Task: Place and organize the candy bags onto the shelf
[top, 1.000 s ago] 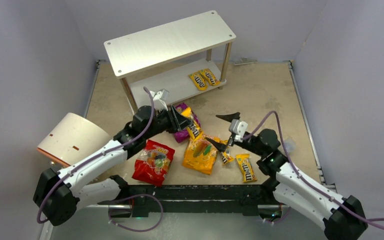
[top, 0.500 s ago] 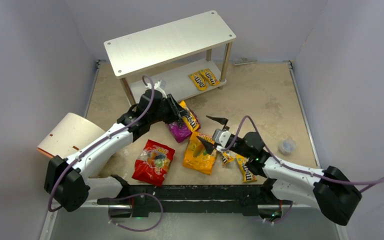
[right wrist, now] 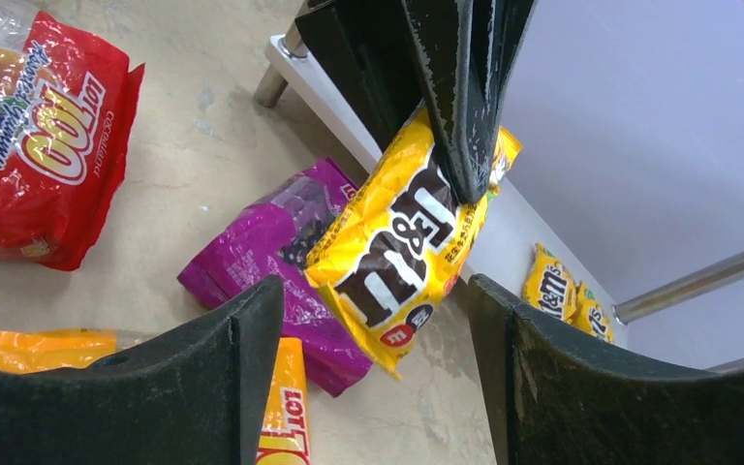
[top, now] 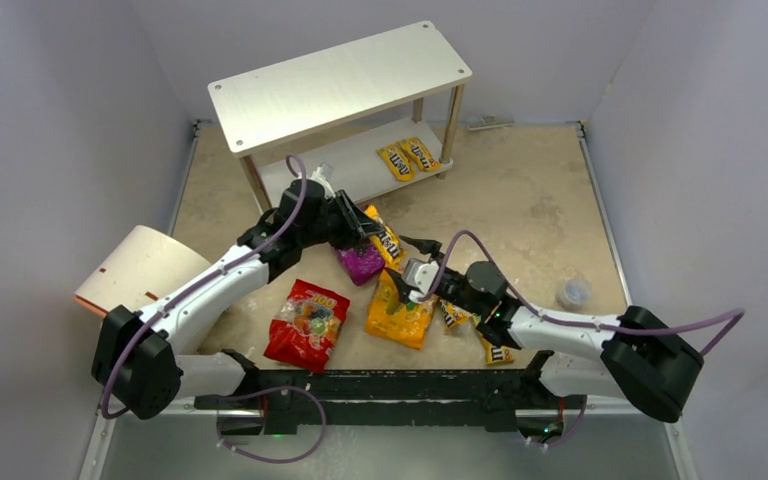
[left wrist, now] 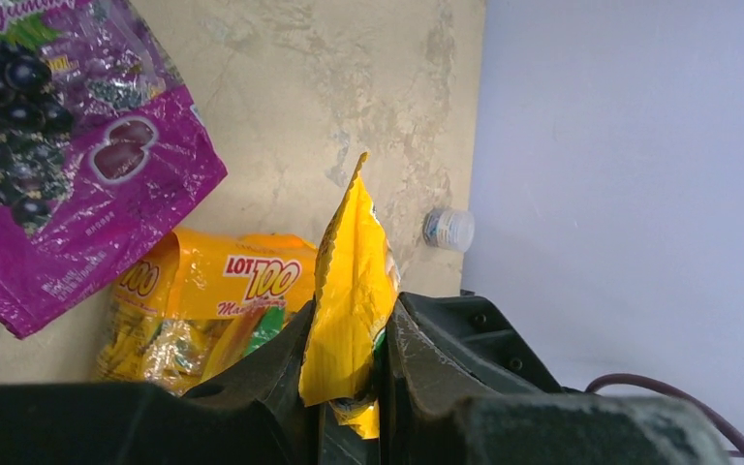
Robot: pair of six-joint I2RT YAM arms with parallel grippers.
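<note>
From the top camera, the job is looking less than half done. Two M&M's packets [top: 409, 157] are lying side by side at the right end of the lower board of the shelf [top: 340, 85], and its top board is carrying nothing. The left hand [top: 362, 232] is gripping a third yellow packet [top: 382, 238], holding it over the purple pouch [top: 360, 266] just in front of the shelf. The right hand [top: 401, 267] is reaching in beside it with its jaws apart, holding nothing. The red pouch [top: 307, 325] and orange pouch [top: 400, 312] are lying on the counter [top: 520, 190] near the arm bases. Two more small packets [top: 454, 316] are lying by the right forearm, one partly hidden under it. By my judgement, three pouches and three packets are waiting to be shelved.

In the left wrist view, the fingers are pinching the yellow packet [left wrist: 352, 310] edge-on, with no print showing on that side. The orange pouch [left wrist: 203, 300] below is reading "LOT 100". The purple pouch [left wrist: 58, 165] is showing dark grapes, its lettering cut off at the frame edge.

In the right wrist view, the held packet [right wrist: 412, 257] is hanging tilted, reading "m&m's" in brown. It is sitting between this hand's open fingers and seemingly touching neither. The red pouch [right wrist: 39, 145] is reading "LOT 100".
</note>
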